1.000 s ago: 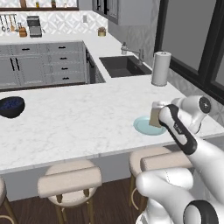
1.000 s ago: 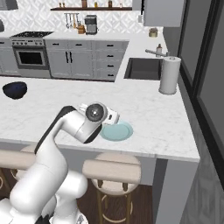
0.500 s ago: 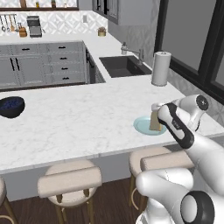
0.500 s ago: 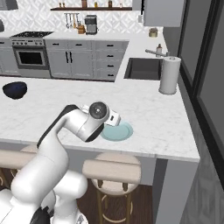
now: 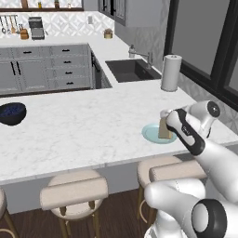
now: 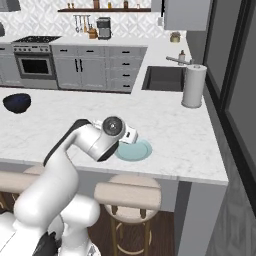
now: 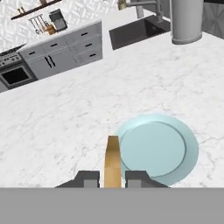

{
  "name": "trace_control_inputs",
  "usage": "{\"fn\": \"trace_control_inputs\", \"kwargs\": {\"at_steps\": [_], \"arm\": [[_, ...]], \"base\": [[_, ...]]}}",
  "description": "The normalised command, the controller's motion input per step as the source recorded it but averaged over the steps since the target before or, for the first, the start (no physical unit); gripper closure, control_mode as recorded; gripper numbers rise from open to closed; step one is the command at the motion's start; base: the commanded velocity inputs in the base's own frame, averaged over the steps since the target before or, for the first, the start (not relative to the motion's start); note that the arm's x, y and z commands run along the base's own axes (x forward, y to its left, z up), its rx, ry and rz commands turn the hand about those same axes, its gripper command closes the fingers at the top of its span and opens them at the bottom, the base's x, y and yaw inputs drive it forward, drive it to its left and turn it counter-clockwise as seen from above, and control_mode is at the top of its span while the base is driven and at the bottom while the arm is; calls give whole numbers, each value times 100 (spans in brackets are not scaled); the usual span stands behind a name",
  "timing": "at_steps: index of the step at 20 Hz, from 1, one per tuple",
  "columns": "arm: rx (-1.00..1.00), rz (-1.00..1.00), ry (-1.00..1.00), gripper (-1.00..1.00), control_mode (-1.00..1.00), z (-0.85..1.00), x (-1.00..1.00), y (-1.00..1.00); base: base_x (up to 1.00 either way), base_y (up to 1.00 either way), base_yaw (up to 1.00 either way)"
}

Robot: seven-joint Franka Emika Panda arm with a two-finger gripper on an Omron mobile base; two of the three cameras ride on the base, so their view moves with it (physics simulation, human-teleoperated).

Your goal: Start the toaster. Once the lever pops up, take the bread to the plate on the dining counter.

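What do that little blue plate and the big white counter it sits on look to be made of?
The plate looks like glazed ceramic, though it might be plastic: an even pale teal surface with a smooth raised rim and a soft sheen. The dining counter looks like polished marble or a stone imitation: white with faint grey veins running through it.

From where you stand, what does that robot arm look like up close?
A glossy white arm of rounded, tube-like segments with dark grey-black bands and round caps at the joints. The gripper ends in two small dark, blocky jaws. No loose cables show.
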Motion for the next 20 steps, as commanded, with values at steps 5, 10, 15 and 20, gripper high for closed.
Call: {"fn": "trace_control_inputs", "kwargs": {"at_steps": [5, 10, 15, 20], "arm": [[3, 6, 7, 100, -100, 0, 45, -12], [6, 5, 13, 100, -100, -8, 33, -21], [1, 4, 10, 100, -100, -17, 22, -5], [0, 3, 3, 100, -100, -10, 16, 0]], "base": [[0, 0, 0], [0, 0, 0], [0, 0, 0], [0, 0, 0]]}}
